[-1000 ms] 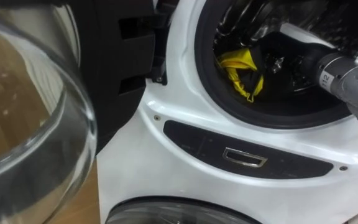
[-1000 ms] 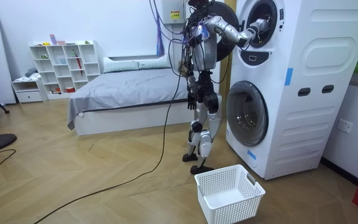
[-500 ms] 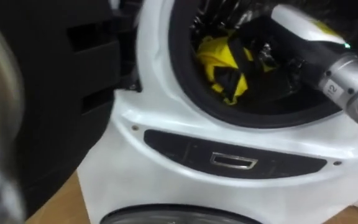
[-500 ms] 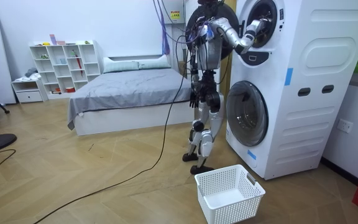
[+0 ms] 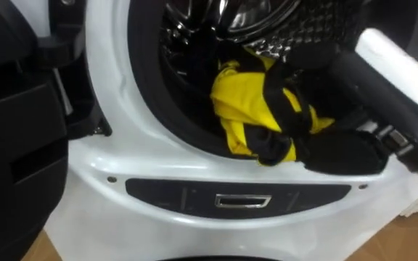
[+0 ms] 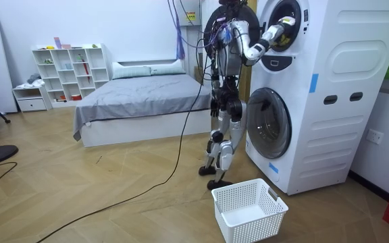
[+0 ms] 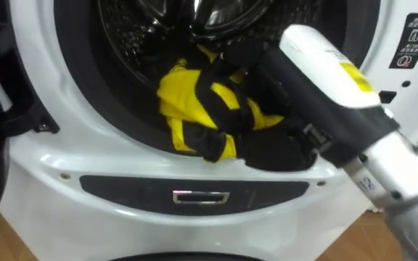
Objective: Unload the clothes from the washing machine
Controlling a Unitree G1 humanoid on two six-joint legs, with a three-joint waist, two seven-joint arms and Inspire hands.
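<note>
My right hand: curled round yellow garment in drum.
Risk: cloth snags on door seal, slips my partial grip.

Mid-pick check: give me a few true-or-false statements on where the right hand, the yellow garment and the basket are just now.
1. The right hand is inside the upper drum, fingers curled round the yellow garment. True.
2. The yellow garment lies in the white basket. False: it is at the drum's mouth, in the hand.
3. The basket stands on the floor in front of the lower machine. True.
4. The upper machine's door is closed. False: it is open and the arm reaches through the opening.
5. The robot kneels at the machine. False: the room view shows it standing upright.
</note>
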